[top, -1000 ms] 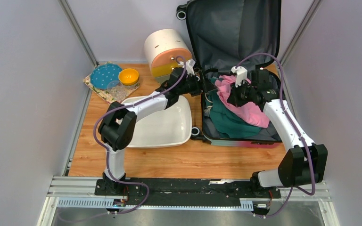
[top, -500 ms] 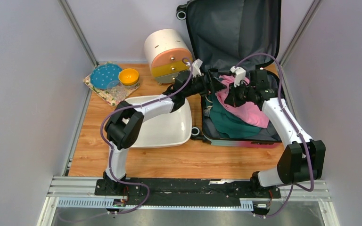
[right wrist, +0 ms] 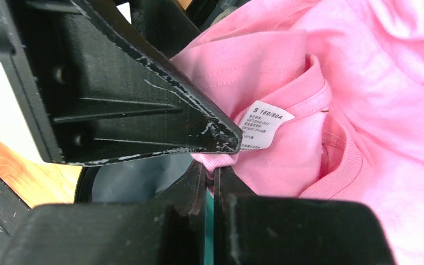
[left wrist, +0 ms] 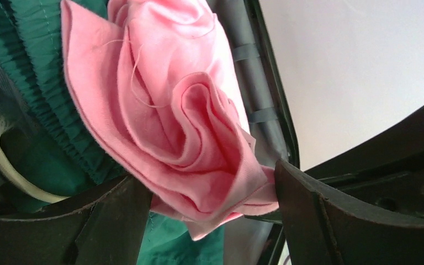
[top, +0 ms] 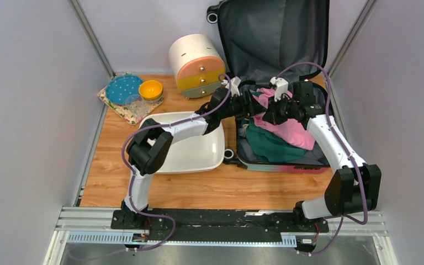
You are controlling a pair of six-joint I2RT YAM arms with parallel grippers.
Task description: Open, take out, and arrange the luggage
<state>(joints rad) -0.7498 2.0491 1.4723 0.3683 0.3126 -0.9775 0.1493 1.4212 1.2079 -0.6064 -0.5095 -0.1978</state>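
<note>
Pink T-shirt (right wrist: 331,72), lying on a green garment (top: 268,144) in the open luggage (top: 270,33): right gripper (right wrist: 211,172) pinched on its fabric; left gripper (left wrist: 208,176) spread wide, straddling a bunched fold.

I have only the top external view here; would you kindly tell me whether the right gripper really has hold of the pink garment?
Observer: Yes. The right wrist view shows the right gripper shut on a fold of the pink garment.
Operator: Thank you. Is the left gripper gripping it too?
Observer: Not yet. In the left wrist view the left gripper is open, with a bunched fold of the garment between its jaws.
Operator: Which part of the garment is the right one pinching?
Observer: A spot near the collar, just beside the white size label.
</note>
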